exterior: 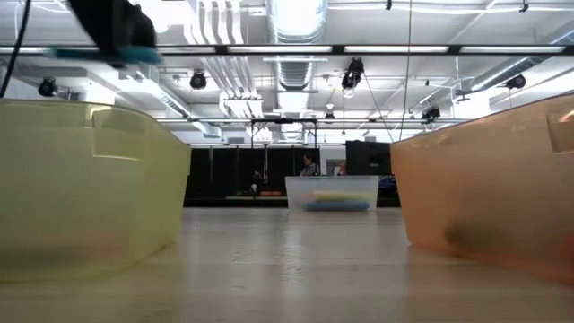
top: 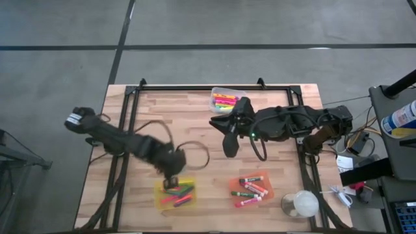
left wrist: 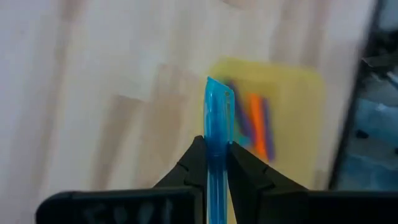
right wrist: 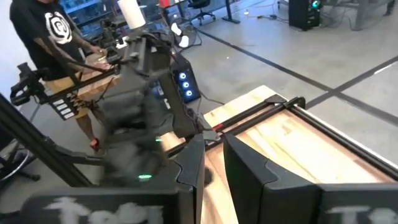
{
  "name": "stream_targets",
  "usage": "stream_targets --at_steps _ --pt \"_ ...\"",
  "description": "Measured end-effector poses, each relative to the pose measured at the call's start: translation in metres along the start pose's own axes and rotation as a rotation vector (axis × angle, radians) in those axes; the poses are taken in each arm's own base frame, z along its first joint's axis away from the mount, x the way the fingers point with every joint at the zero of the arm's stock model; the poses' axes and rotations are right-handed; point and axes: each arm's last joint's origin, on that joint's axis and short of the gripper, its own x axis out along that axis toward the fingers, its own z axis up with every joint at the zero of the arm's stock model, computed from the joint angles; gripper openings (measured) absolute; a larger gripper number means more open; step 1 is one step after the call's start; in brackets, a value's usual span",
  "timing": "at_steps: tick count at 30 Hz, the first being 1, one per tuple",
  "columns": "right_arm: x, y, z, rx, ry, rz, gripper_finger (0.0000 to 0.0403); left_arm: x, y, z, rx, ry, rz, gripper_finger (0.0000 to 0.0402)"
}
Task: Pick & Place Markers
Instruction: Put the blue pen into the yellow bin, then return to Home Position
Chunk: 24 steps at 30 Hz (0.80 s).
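- The left hand (top: 173, 174) hangs over the near-left part of the pale wooden surface (top: 195, 117), right at the far edge of the translucent yellow plastic bin (top: 175, 194) that already holds a jumble of slim green, pink and dark markers (top: 178, 194).
- In the left wrist view that hand is clamped on a translucent light-blue slim marker (left wrist: 217, 124); the two dark fingers (left wrist: 194, 163) press its sides and the barrel sticks out well beyond their tips.
- The relation that counts: the blue marker's long axis runs straight forward from the hand, and its free end points at the yellow bin (left wrist: 273, 118), which lies just ahead and slightly to one side, with orange and purple pens blurred inside it.
- My judgement is that the marker's tip is over the bin's edge or close to it, so a short carry along the marker's own axis should centre it before release; I cannot tell how high it hangs above the bin.
- The right hand (top: 229, 138) waits well apart over the middle of the surface, near the clear bin (top: 224, 100) of neon highlighters at the far side; nothing shows between its narrowly parted fingers (right wrist: 186, 171).
- The left arm is plainly the nearer one to the yellow bin; the translucent orange bin (top: 251, 188) of white-barrelled pens sits to the near right.
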Motion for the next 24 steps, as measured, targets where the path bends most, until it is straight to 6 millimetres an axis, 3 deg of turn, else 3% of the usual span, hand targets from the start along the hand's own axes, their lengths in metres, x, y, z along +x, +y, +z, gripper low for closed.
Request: stream_targets --at_steps 6,11,18,24 --pt "0.006 -0.003 -0.005 0.061 0.015 -0.019 0.0057 -0.006 -0.040 -0.039 0.079 -0.020 -0.020 0.0036" --pt "0.012 -0.004 -0.015 0.108 0.039 -0.036 0.0056 0.009 -0.060 -0.059 0.143 -0.050 -0.095 0.0036" --pt "0.018 -0.005 -0.024 0.155 0.061 -0.053 0.0057 0.031 -0.054 -0.062 0.066 -0.102 -0.054 0.0053" --pt "0.018 -0.005 -0.024 0.194 0.057 -0.052 0.0057 0.039 -0.048 -0.065 0.080 -0.078 -0.053 0.0115"
